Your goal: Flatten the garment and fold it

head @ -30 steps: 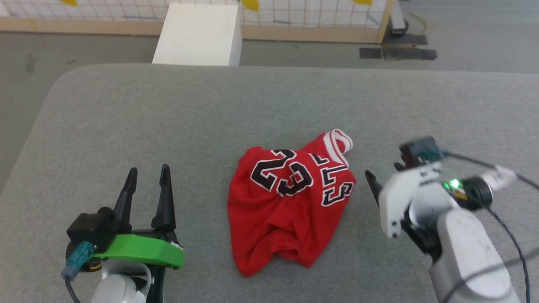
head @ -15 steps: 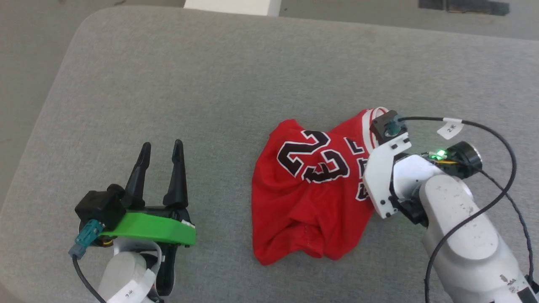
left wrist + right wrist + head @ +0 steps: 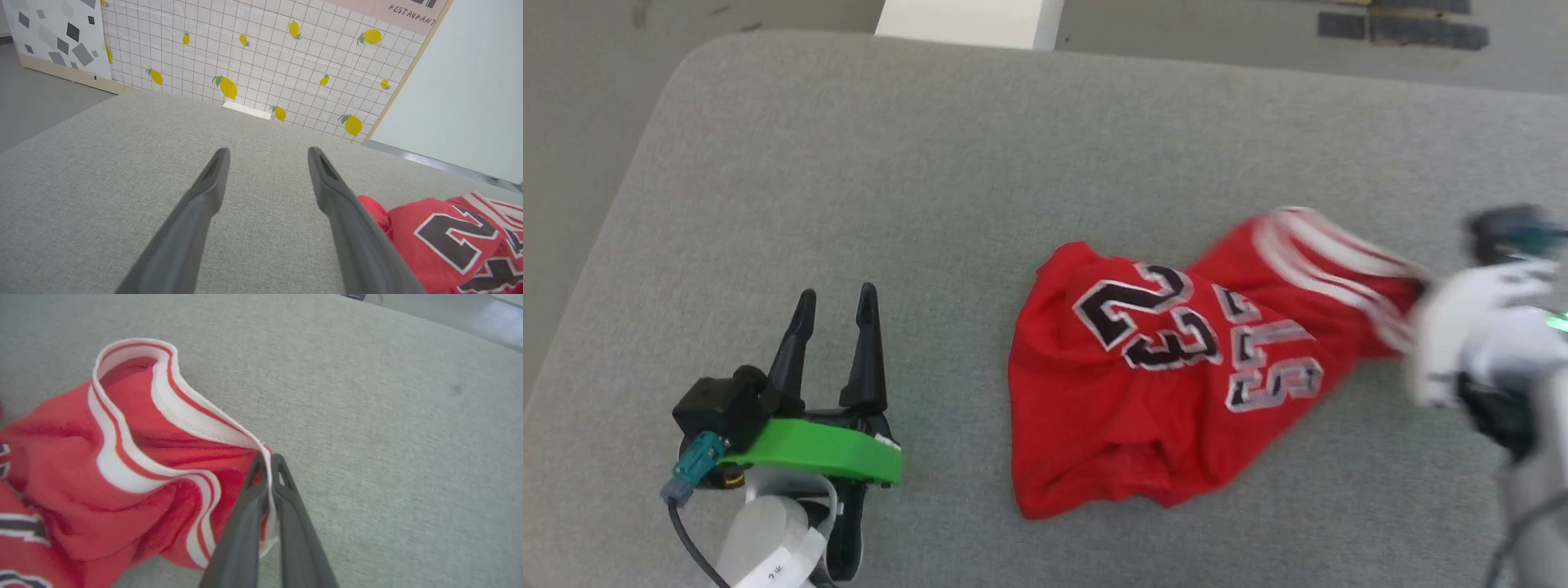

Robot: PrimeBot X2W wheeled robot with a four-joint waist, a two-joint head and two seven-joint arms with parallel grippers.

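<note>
The right gripper (image 3: 267, 463) clamps the white striped trim (image 3: 184, 413) of the garment (image 3: 1160, 392); the left gripper (image 3: 837, 291) stands wide open and empty.

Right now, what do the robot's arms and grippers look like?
The left gripper has two long, tapering black fingers on a bright green bracket, with a black camera block and a teal cable plug; its forearm is white. The right gripper has matching dark fingers, a white bracket and a green light.
</note>
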